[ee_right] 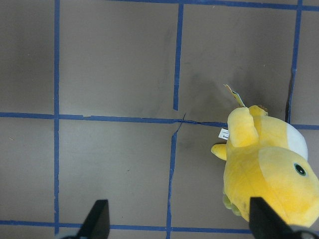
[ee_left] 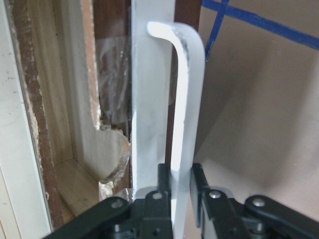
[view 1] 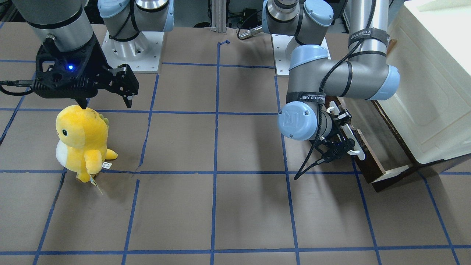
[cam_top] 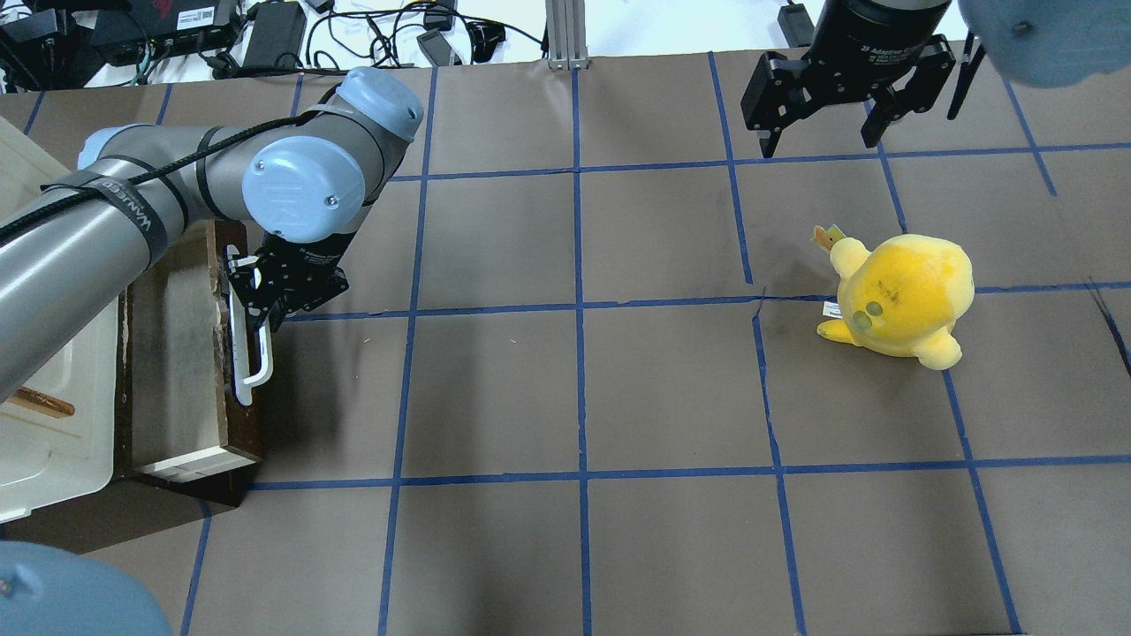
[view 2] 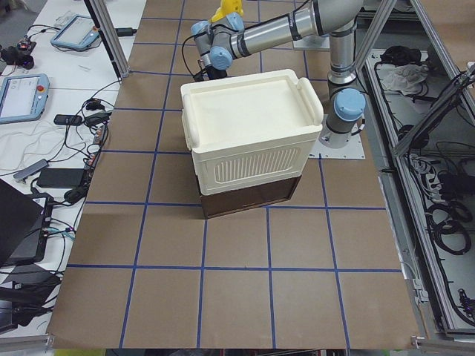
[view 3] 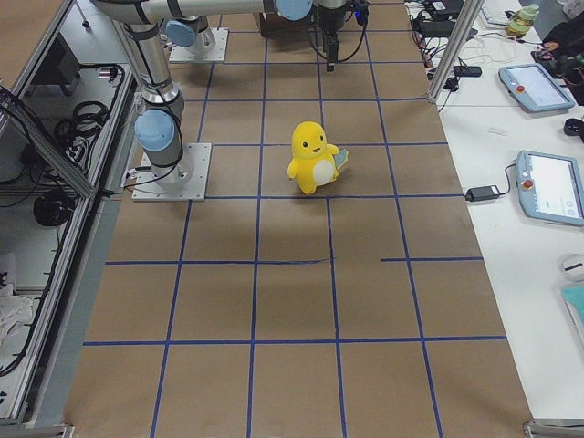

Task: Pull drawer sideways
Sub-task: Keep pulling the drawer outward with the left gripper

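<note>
The dark brown drawer (cam_top: 177, 371) stands partly pulled out of the cream-white cabinet (cam_top: 35, 442) at the table's left side, its pale interior showing. My left gripper (cam_top: 252, 305) is shut on the drawer's white bar handle (cam_top: 259, 367), near the handle's middle. In the left wrist view the fingers (ee_left: 162, 181) clamp the handle (ee_left: 187, 99) from both sides. In the front-facing view the left gripper (view 1: 344, 132) holds the handle (view 1: 358, 151) on the drawer front (view 1: 371, 165). My right gripper (cam_top: 822, 141) is open and empty, hovering at the far right.
A yellow plush toy (cam_top: 901, 296) stands on the right half of the table, just nearer than the right gripper; it also shows in the right wrist view (ee_right: 269, 164). The table is brown with blue tape grid lines. The cabinet (view 1: 434, 73) fills the left edge.
</note>
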